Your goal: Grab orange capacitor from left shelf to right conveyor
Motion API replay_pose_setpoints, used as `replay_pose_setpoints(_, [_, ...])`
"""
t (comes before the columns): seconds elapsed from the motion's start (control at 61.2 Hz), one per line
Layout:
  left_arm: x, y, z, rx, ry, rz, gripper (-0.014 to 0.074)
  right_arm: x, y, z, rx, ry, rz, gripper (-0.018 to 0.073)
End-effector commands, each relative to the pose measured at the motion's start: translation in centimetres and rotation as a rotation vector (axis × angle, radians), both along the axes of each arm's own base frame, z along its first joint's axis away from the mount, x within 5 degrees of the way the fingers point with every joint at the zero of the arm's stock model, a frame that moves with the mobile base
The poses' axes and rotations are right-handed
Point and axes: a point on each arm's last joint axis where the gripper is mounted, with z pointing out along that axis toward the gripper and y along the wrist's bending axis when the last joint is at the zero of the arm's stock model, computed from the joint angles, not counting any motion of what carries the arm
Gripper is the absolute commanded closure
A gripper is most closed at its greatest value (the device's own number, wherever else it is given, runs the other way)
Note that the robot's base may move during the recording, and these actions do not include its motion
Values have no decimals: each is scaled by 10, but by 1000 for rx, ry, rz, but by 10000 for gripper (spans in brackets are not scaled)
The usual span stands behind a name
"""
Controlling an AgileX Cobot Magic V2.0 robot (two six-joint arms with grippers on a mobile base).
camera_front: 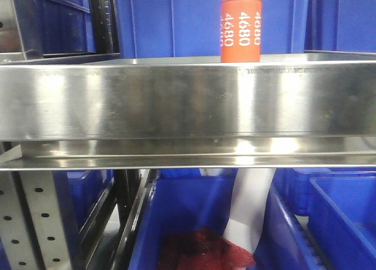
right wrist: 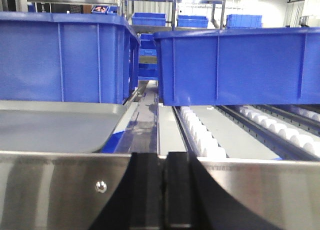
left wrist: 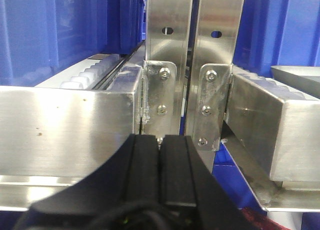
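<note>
**Item: orange capacitor** (camera_front: 241,29). Cylinder standing upright with its long axis vertical and its flat top upward. White "4680" runs vertically down its side. It stands on the left shelf (camera_front: 147,99), right of centre, just behind the broad steel front lip. The base is hidden by the lip. Neither tool shows in the front view, so its place relative to them cannot be told.

**Containers.**
- Blue bins (camera_front: 176,23) sit behind the capacitor; contents hidden.
- The lower bin (camera_front: 182,205) under the shelf holds dark red material (camera_front: 200,249), with a white sheet (camera_front: 252,205) beside it.
- Beyond the right tool, one left bin (right wrist: 65,59) and one right bin (right wrist: 235,64) sit side by side above it; contents hidden.
- A silver tray (right wrist: 50,125) lies ahead-left of that tool.
- White rollers (right wrist: 200,135) run ahead-right of it.

**Left tool** (left wrist: 160,140). Clenched, black pads pressed together with nothing between. It is level and pointed at two bracketed uprights (left wrist: 190,89) straight ahead. A steel rail (left wrist: 65,120) lies ahead-left.

**Right tool** (right wrist: 163,157). Clenched on nothing and level. Its tips are against a steel lip (right wrist: 60,190) spanning the view.
</note>
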Motion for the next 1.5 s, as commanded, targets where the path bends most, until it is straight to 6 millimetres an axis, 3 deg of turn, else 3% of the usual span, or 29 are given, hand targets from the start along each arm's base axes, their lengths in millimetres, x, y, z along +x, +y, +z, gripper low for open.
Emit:
replay_pose_setpoints(0.0, [0, 0, -1, -14, -64, -1, 722, -4, 0, 17, -4, -136, 4, 510])
replay_pose_setpoints(0.294, [0, 0, -1, -14, -64, -1, 722, -6, 0, 22, 7, -191, 8, 510])
replay_pose_setpoints(0.424, [0, 0, -1, -14, -64, -1, 722, -10, 1, 36, 161, -292, 58, 510])
replay_pose_setpoints(0.555, [0, 0, -1, -14, -64, -1, 722, -22, 3, 75, 100, -354, 67, 510])
replay_pose_setpoints(0.751, [0, 0, -1, -14, -64, -1, 722, -24, 3, 158, 92, -250, 91, 510])
replay_pose_setpoints(0.882, [0, 0, -1, -14, -64, -1, 722, -1, 8, 201, 128, -65, 179, 476])
replay_pose_setpoints(0.98, [0, 0, -1, -14, -64, -1, 722, 27, 21, 219, 128, 72, 280, 362])
replay_pose_setpoints(1.159, [0, 0, -1, -14, -64, -1, 722, 78, 67, 225, 87, 233, 487, -80])
replay_pose_setpoints(1.322, [0, 0, -1, -14, -64, -1, 722, 111, 106, 208, 46, 340, 578, -71])
replay_pose_setpoints(1.486, [0, 0, -1, -14, -64, -1, 722, 143, 129, 184, 22, 415, 585, -71])
